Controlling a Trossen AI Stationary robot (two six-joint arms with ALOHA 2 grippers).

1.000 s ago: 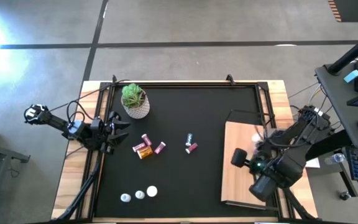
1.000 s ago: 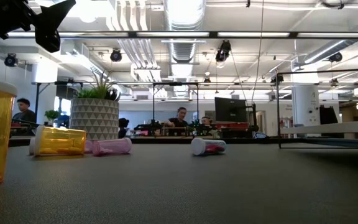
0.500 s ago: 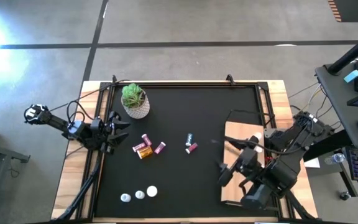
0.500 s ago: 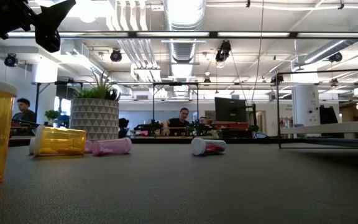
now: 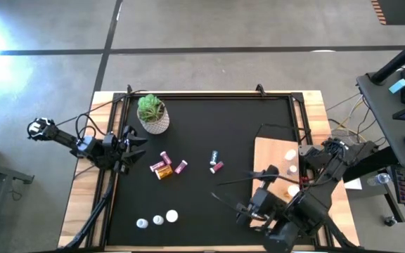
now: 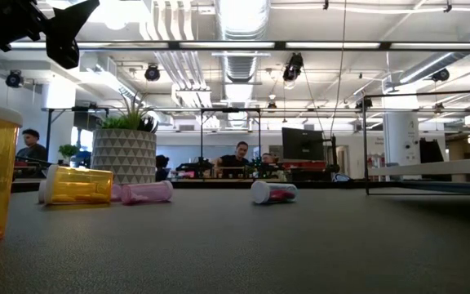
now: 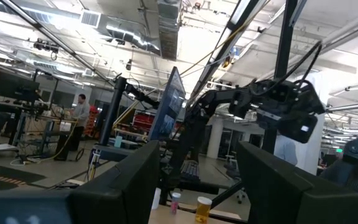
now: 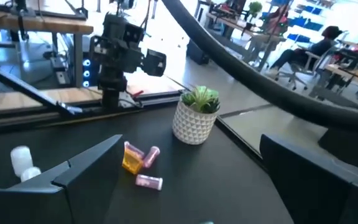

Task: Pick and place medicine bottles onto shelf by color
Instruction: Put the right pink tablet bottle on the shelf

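High view shows the right gripper (image 5: 248, 209) high over the black mat (image 5: 245, 133), just beside the pale wooden shelf (image 5: 266, 158). Its fingers are wide apart and hold nothing. One white, one pink and one orange bottle stand on the shelf. A few pink bottles (image 5: 181, 167) and one orange bottle (image 5: 162, 171) lie near the potted plant (image 5: 152, 114). Two more white ones (image 5: 157, 220) and an orange one sit near the front edge. The left gripper (image 5: 129, 150) waits at the mat's left edge, fingers partly apart and empty
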